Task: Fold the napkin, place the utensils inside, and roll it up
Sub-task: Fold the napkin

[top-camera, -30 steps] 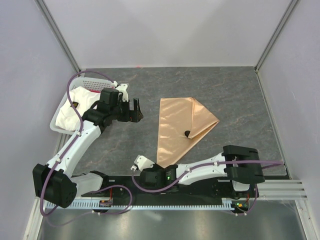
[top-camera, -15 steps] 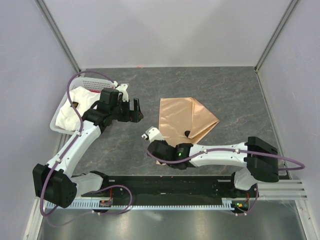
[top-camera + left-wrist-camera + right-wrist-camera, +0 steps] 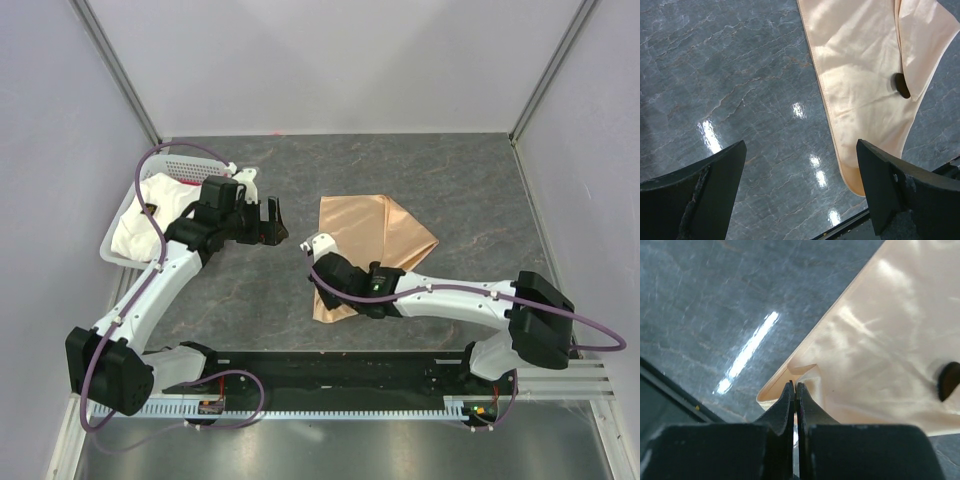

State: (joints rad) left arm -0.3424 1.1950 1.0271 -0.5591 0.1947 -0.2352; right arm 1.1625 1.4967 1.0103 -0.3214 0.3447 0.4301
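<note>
Napkin (image 3: 356, 236), near corner in clenched right gripper (image 3: 794, 386); left gripper (image 3: 801, 146) agape above table (image 3: 715, 75).

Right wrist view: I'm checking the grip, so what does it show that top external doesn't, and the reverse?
Right wrist only: the right pincer shut on a raised pleat of the napkin near its corner. Top external only: the left pincer hovering apart from the napkin, and a basket holding a white cloth. Both: the peach napkin lying folded on the grey table.
</note>
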